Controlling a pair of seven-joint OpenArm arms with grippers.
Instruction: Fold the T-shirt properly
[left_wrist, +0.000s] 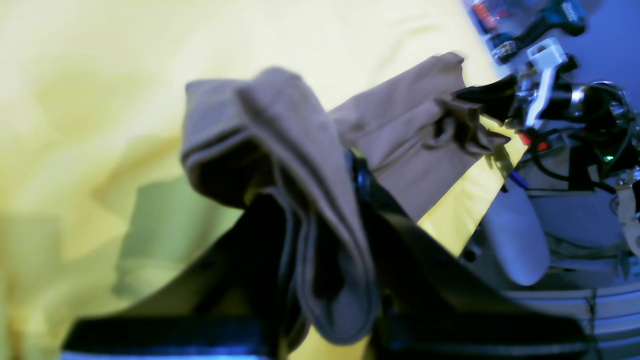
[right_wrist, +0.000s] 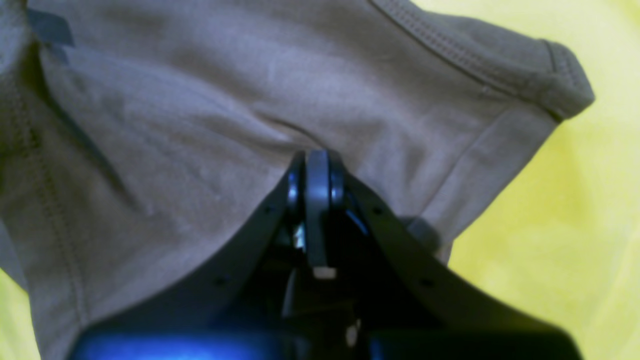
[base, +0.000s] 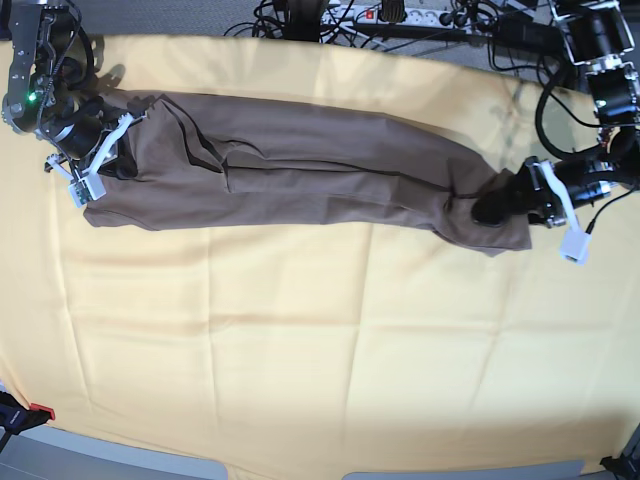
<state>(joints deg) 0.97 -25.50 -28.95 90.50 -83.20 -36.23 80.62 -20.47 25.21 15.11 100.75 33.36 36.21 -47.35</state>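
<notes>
The taupe T-shirt (base: 300, 165) lies stretched in a long narrow band across the far part of the pale yellow cloth (base: 320, 350). My left gripper (base: 497, 203) is shut on the shirt's right end; in the left wrist view bunched fabric (left_wrist: 300, 200) hangs between its fingers. My right gripper (base: 118, 150) is shut on the shirt's left end; in the right wrist view its closed tips (right_wrist: 316, 175) pinch the fabric (right_wrist: 200, 125) near a stitched hem.
The yellow cloth covers the whole table. Cables and a power strip (base: 400, 15) lie along the far edge. The right arm (left_wrist: 550, 95) shows at the far end of the shirt in the left wrist view.
</notes>
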